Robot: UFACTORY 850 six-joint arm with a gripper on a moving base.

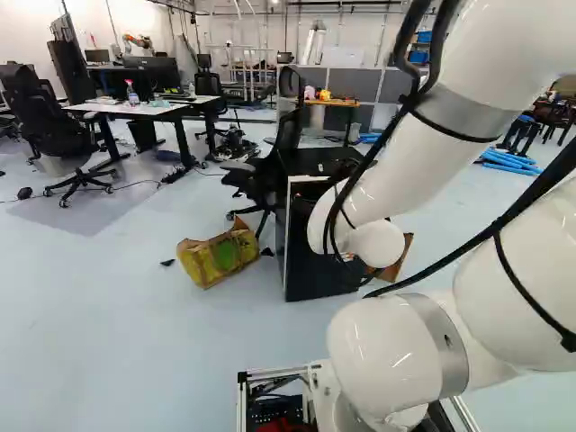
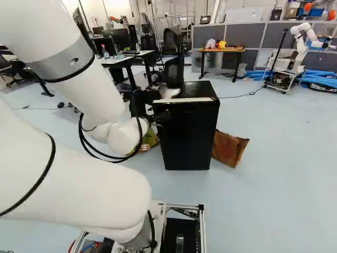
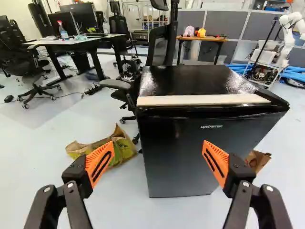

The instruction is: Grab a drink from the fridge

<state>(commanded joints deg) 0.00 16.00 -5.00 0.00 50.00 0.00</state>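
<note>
From where I'm standing, the inside of the black fridge [image 3: 190, 157] is hidden behind its front, so I can't tell what drinks are in it. The fridge sits on the floor at twelve o'clock, ahead of the arm, which covers part of it in the left base view. The gripper [image 2: 158, 125] is hard to make out there, black against black, but the wrist view shows its jaws spread wide, cut off at their base. A pale strip [image 3: 200, 99] runs along the fridge's top front edge. The floor [image 3: 109, 205] is smooth and pale. A crumpled yellow bag [image 3: 125, 149] lies on it at eleven o'clock; brown cardboard [image 2: 228, 149] pokes out at one, partly hidden. Further back, a white desk [image 3: 71, 42] with a bottle [image 3: 63, 31] stands at ten, another robot [image 2: 299, 46] at two.
</note>
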